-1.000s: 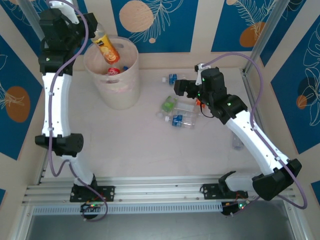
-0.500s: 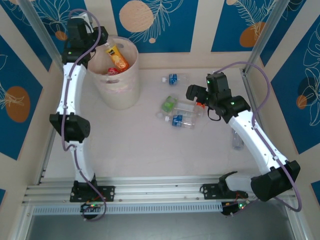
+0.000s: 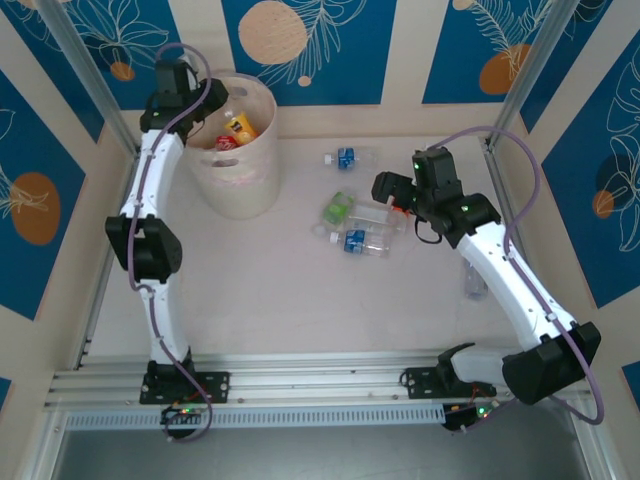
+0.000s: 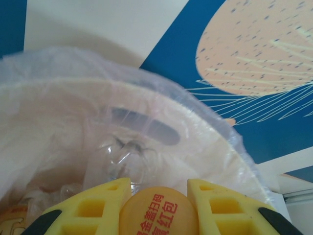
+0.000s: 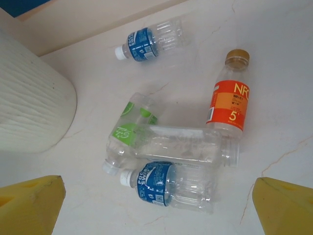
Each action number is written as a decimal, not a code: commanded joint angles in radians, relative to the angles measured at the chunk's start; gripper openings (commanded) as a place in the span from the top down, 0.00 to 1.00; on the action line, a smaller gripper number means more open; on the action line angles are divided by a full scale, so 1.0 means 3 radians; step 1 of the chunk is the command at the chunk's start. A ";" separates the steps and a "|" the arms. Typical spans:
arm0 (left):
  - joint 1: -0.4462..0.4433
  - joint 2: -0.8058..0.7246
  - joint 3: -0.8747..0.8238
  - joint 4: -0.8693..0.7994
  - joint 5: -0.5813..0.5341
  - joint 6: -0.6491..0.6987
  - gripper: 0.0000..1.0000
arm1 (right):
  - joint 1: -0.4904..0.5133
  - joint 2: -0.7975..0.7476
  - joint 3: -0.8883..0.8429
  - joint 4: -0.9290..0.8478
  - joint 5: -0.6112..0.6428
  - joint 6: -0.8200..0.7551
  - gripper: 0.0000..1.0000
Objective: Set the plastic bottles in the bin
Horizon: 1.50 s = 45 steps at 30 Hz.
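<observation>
Left tool (image 4: 159, 198) is pinched narrow on one end of an orange bottle (image 3: 238, 126), which hangs tilted just inside the mouth of the bin (image 3: 240, 185). My read: it's held over the opening so a release drops it straight in, onto the red-labelled bottle (image 3: 226, 143) already inside. Left arm is stretched far and high along the left side, wrist over the bin's back-left rim, tool angled down into it. Right tool (image 5: 157, 210) is spread wide and holds nothing, hovering above the cluster mid-tabletop (image 3: 300, 290): green-label bottle (image 5: 133, 122), clear bottle (image 5: 181, 144) and blue-label bottle (image 5: 166, 185) lie touching, with the orange-label bottle (image 5: 230, 103) just beside them. That looks like a pre-grasp lineup. Right arm is reached forward and inward, elbow low by the right edge. Another blue-label bottle (image 5: 146, 43) lies apart, farther back, and a stray bottle (image 3: 475, 285) sits beside the right arm. Plenty left to bin.
</observation>
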 commanded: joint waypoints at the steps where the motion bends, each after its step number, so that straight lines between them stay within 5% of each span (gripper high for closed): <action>1: -0.0065 0.0024 -0.0127 0.0334 -0.0046 -0.0211 1.00 | -0.0013 -0.0004 -0.0087 0.0020 -0.0080 0.0067 0.01; 13: -0.0138 0.0102 -0.0536 0.0273 -0.0277 -0.0493 1.00 | -0.0394 0.0456 -0.0073 -0.0179 -0.0202 0.0187 0.01; 18: -0.0104 0.0109 -0.0559 0.0113 -0.0369 -0.0505 0.88 | -0.0459 0.0545 -0.0040 -0.0138 -0.0192 0.0145 0.01; 25: -0.0012 -0.0011 -0.0529 0.0111 -0.0424 -0.0535 0.53 | -0.0611 0.0733 0.0071 -0.0145 -0.0124 0.0037 0.01; 36: 0.0040 -0.0333 -0.0427 0.0000 -0.0679 -0.0403 0.15 | -0.0856 0.1041 0.0227 -0.0089 -0.0239 0.0001 0.01; 45: 0.0046 -0.0701 -0.0429 -0.0120 -0.1051 -0.0201 0.14 | -0.1011 0.1407 0.0445 -0.0074 -0.0439 -0.0045 0.01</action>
